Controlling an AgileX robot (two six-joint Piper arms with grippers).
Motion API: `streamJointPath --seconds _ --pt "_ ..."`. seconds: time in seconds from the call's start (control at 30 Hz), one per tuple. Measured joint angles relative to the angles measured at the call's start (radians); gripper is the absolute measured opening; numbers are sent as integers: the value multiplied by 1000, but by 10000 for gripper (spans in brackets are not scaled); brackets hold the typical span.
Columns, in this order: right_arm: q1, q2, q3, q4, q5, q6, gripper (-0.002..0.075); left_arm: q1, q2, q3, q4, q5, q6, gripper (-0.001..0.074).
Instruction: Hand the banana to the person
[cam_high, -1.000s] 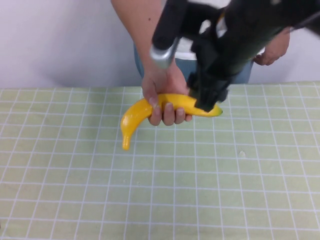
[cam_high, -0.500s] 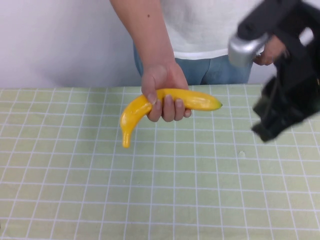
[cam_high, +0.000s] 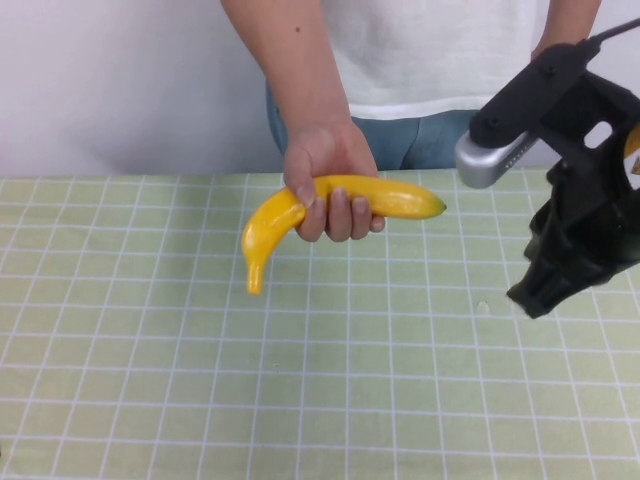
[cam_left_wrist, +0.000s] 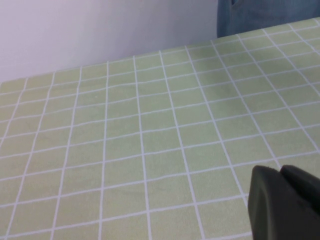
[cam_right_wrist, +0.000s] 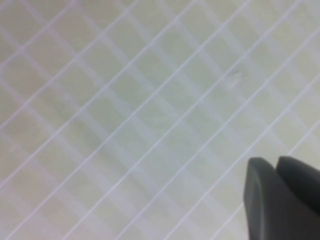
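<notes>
While the person (cam_high: 420, 60) grips the banana (cam_high: 340, 205), right gripper (cam_high: 545, 295) and left gripper (cam_left_wrist: 285, 200) hold nothing.

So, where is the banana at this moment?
In the high view the banana is held in the person's hand above the far middle of the table. The right gripper is apart on its right; the left gripper shows only in its wrist view.
</notes>
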Motion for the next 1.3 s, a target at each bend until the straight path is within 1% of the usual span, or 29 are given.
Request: streamJointPath --seconds 0.07,0.2,0.33,0.4,0.53,0.63,0.67,0.7,0.77,0.8,0.83,0.97,1.03,1.07,1.1,1.13,1.17,1.3 --pt "-8 -29 36 -31 -74 -4 -6 0 0 0 0 0 0 1" --pt "-64 -162 177 -40 -336 14 -6 0 0 0 0 0 0 1" --pt "-179 -359 406 1 -600 77 -6 0 0 0 0 0 0 1" --pt "-246 -452 515 12 -700 109 -6 0 0 0 0 0 0 1" --pt "-390 -651 721 14 -797 134 -6 0 0 0 0 0 0 1" --pt "-481 -798 858 14 -872 138 -6 0 0 0 0 0 0 1" --pt "-566 -948 907 14 -905 140 -6 0 0 0 0 0 0 1" --pt "-533 -897 960 14 -935 140 -6 0 0 0 0 0 0 1" --pt "-573 -976 1060 14 -995 140 -6 0 0 0 0 0 0 1" --pt "-641 -1096 1117 14 -1026 140 -6 0 0 0 0 0 0 1" --pt "-612 -1056 1174 14 -1052 140 -6 0 0 0 0 0 0 1" --pt "-676 -1202 1352 14 -1098 140 -7 0 0 0 0 0 0 1" --pt "-705 -1278 1381 15 -1068 143 -7 0 0 0 0 0 0 1" --pt "-750 -1367 1383 18 -1042 144 -7 0 0 0 0 0 0 1" --pt "-760 -1362 1383 22 -1015 146 -7 0 0 0 0 0 0 1" --pt "-741 -1331 1383 34 -991 148 -7 0 -2 0 0 0 0 1" --pt "-779 -1359 1383 44 -968 152 -7 0 -2 0 0 0 0 1" --pt "-785 -1359 1387 88 -866 154 -7 0 -2 0 1 0 0 1"
